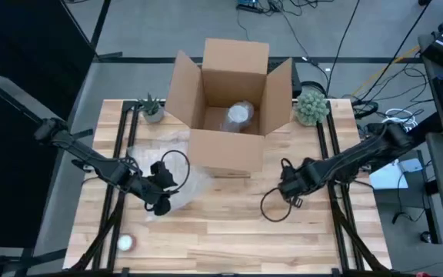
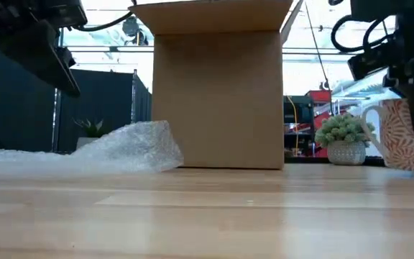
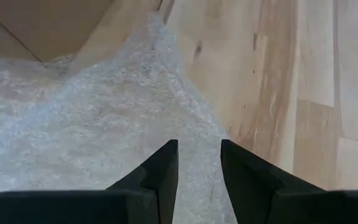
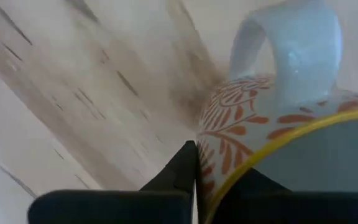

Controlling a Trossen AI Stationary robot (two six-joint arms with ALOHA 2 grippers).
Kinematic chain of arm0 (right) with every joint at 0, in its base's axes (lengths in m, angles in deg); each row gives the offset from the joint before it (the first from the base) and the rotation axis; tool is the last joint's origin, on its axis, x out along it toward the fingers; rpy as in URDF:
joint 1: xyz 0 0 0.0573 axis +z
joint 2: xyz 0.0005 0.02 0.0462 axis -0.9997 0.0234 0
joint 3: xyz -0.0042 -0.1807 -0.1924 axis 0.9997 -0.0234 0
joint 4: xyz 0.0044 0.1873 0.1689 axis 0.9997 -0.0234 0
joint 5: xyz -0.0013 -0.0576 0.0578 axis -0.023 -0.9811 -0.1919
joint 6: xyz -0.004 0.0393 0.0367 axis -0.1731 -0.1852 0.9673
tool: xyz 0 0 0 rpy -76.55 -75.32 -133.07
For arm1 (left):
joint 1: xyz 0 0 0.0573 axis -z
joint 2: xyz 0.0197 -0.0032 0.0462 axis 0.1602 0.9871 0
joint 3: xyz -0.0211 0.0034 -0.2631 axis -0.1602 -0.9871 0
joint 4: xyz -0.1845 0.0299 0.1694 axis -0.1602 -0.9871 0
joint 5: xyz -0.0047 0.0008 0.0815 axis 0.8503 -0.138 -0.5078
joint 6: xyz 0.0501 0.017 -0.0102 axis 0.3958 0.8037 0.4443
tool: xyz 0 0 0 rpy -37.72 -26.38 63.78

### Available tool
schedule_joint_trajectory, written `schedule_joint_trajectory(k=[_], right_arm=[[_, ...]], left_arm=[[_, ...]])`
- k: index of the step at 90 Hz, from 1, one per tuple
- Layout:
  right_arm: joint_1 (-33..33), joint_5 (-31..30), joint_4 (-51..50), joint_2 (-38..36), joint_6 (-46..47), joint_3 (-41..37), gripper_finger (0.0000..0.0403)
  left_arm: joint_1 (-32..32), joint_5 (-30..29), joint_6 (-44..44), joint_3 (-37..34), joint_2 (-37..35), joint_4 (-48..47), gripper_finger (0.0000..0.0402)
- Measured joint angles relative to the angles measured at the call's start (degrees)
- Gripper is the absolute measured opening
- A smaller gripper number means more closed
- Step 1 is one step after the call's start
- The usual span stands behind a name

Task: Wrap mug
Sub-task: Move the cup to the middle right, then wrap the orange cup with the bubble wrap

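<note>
While the right claw [image 4: 197,180] grips the white, orange-patterned ceramic mug's [image 4: 278,118] rim, crinkled clear bubble wrap [image 1: 179,181] lies leftward, under the narrowly parted left claw [image 3: 199,165].

An overhead camera looks straight down on the whole counter [image 1: 229,223], a second sits at counter height facing the cardboard box [image 2: 218,90] both show, and each wrist camera peers close past its own fingers, bubble wrap [image 3: 73,112] ahead of the left pair, a mug [image 4: 278,124] between the right.

Grey floor [image 1: 168,23] strewn with cables [image 1: 337,31]; dark partition [image 2: 99,108] behind the table.
</note>
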Motion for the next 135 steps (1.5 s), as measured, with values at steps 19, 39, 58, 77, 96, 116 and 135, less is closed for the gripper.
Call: schedule_joint_trajectory(k=[19,39,58,77,96,116,135], right_arm=[[-1.6,-1.5,0.8,-0.4,-0.5,-0.6,0.0056],[-1.6,-1.2,-0.1,-0.5,0.0,-0.1,0.0134],[-1.6,0.4,-6.5,-4.2,0.2,8.5,0.0206],[0.7,-1.5,-7.9,-9.0,1.5,19.1,0.0228],[7.9,-14.8,12.4,-10.1,-4.1,17.5,0.0228],[12.7,-21.1,42.0,-4.0,-10.1,7.5,0.0228],[14.7,-24.0,66.8,8.2,-13.9,2.8,0.0228]], left_arm=[[0.0,0.0,0.0,0.0,0.0,0.0,0.0109],[0.0,0.0,-0.1,0.0,0.0,-0.1,0.0109],[0.0,0.0,-1.6,0.4,-0.5,-0.4,0.0109],[-3.1,-1.8,-3.4,2.9,-0.6,-8.0,0.0109],[-12.4,-4.3,-8.7,2.1,-0.7,-20.4,0.0109],[-27.0,3.1,0.0,-0.2,-0.3,-17.1,0.0146],[-37.9,7.7,7.4,-4.0,0.0,-11.3,0.0202]])
